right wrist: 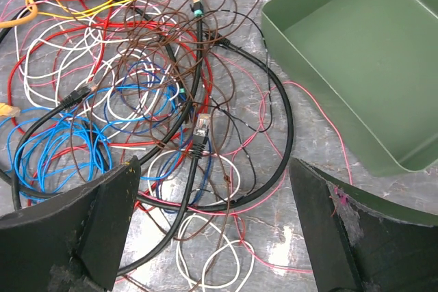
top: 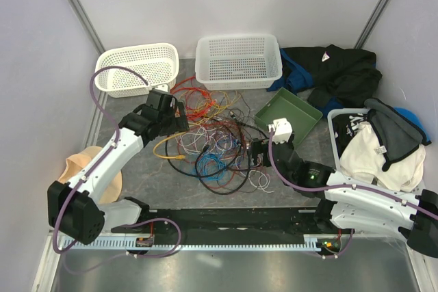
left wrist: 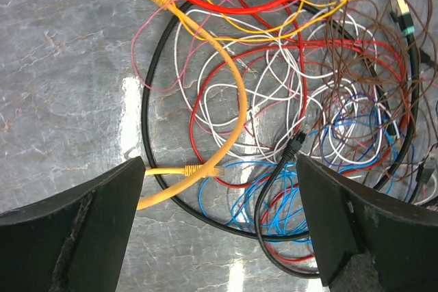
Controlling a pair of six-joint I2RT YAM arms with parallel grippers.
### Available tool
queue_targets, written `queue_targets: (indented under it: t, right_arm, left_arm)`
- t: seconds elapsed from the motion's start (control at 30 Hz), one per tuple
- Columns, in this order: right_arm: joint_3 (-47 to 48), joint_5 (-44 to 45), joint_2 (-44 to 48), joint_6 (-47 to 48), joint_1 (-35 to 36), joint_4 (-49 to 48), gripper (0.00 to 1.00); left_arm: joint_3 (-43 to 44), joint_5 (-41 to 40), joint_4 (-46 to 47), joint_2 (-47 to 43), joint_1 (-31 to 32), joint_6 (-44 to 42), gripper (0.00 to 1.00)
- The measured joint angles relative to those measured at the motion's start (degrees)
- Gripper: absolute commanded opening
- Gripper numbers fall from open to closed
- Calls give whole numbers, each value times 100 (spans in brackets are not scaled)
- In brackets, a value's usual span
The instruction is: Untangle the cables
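The left gripper hangs wide open and empty just above the left edge of the cables. Its jaws straddle a yellow cable, one end of which lies between them. I judge it is lined up on that strand because it looks the loosest on this side.

The right gripper is also spread wide and holds nothing. It sits over the heap's right edge, where a black cable loops outward and a plug lies on top. Having the two arms on opposite sides suits drawing strands apart.

The cables lie in one knot in the middle of the table, between the arms and the containers behind. The strands are too interlaced to count, but seven colours show: red, yellow, white, blue, brown, pink and black.

Beyond the heap stand two baskets with no cables in them, likely meant for freed ones. One green tray sits just beside the heap. One bin at the right holds clothes.
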State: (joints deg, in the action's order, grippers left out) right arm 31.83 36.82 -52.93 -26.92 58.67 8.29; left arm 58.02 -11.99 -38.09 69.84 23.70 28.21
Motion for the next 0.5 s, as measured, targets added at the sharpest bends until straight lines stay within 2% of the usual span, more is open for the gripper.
queue_targets:
  t: [0.27,0.5]
  right_arm:
    - [26,-238,-7,2,0,42,98]
    - [57,-417,-7,17,0,83,98]
  left_arm:
    - [118,352,-4,313,0,-570,100]
    - [387,326,-94,525,0,-673,100]
